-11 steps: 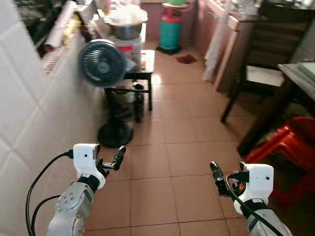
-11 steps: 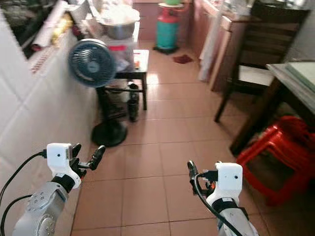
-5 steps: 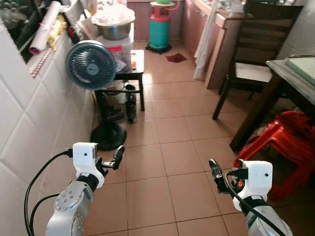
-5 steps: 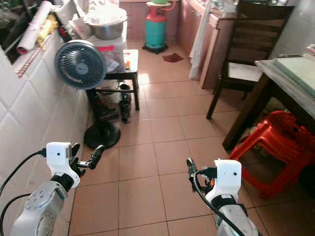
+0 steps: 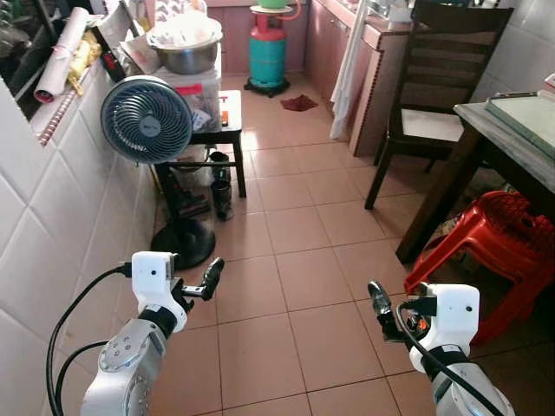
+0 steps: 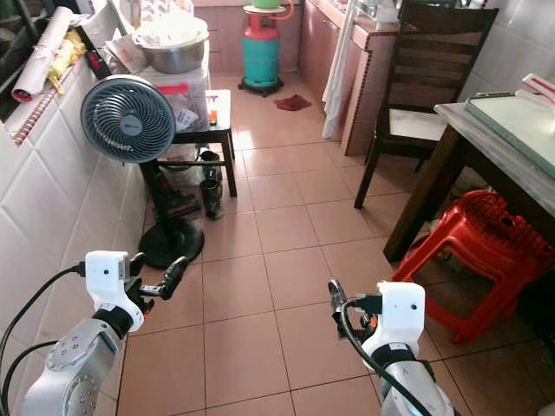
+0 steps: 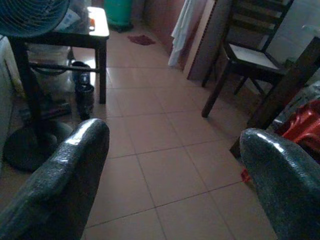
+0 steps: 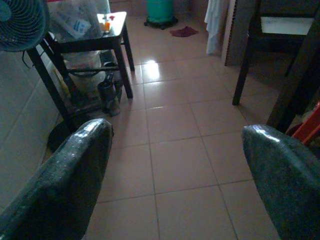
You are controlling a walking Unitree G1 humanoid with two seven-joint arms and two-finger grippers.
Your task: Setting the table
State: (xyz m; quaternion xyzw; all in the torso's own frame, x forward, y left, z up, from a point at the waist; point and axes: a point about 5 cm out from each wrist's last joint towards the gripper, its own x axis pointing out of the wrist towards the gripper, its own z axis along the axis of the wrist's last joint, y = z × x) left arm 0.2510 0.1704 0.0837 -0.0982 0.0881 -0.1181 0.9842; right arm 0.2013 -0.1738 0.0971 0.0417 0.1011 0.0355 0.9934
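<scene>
Ahead of the robot, in the left eye view, a tiled floor (image 5: 303, 286) runs down a narrow kitchen. The left gripper (image 5: 208, 282) and right gripper (image 5: 378, 303) are both raised over bare tiles, holding nothing. A fan (image 5: 146, 120) stands on its round base beside the white tiled wall on the left; no brand on its hub can be read. Behind it a small dark side table (image 5: 227, 130) carries a clear box (image 5: 195, 91) with a red label, too small to read, and a steel bowl (image 5: 185, 54) on top. A teal gas cylinder (image 5: 266, 54) stands at the far end.

From the right eye view, the table (image 6: 512, 143) to be set is at the right edge, with a pale green tray (image 6: 513, 117) on it, a red stool (image 6: 473, 260) under its near corner and a dark chair (image 6: 425, 87) behind.

Along the left wrist view, two black fingers (image 7: 60, 185) stand well apart, empty, over the floor.

Along the right wrist view, the fingers (image 8: 65, 185) are likewise spread wide and empty, facing the fan stand and side table.
</scene>
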